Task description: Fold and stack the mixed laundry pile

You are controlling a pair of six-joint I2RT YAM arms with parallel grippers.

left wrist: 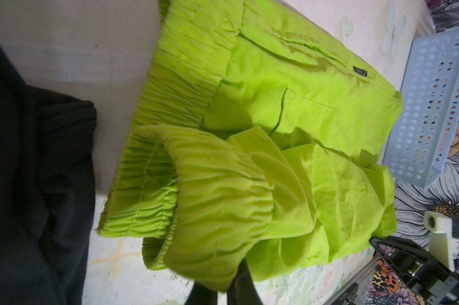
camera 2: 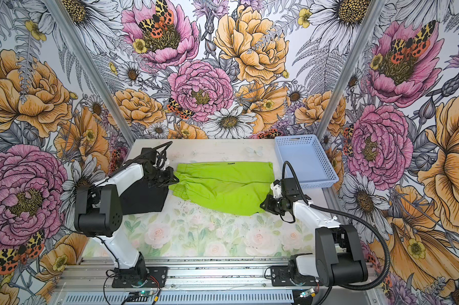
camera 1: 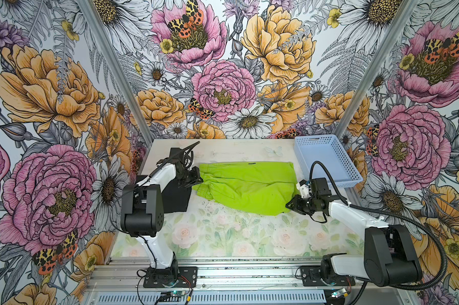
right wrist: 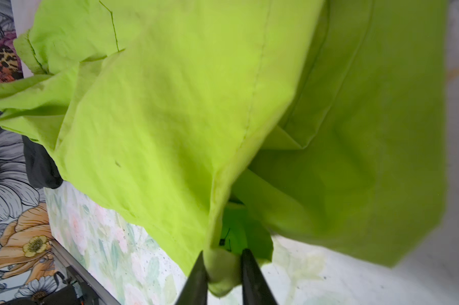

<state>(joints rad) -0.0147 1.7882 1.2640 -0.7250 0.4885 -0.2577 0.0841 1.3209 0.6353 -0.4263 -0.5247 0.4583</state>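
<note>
Both arms reach low, inward — left claw (camera 1: 199,180) and right claw (camera 1: 288,205) clamped on the shorts (camera 1: 249,184).

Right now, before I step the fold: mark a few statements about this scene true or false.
1. The right tool pinches a corner of the lime-green shorts. True.
2. The shorts sit in the basket. False: the basket is empty; they lie spread beside it.
3. The black T-shirt covers the shorts. False: it lies beside them, at their waistband end.
4. The left tool is shut at the waistband end. True.
</note>
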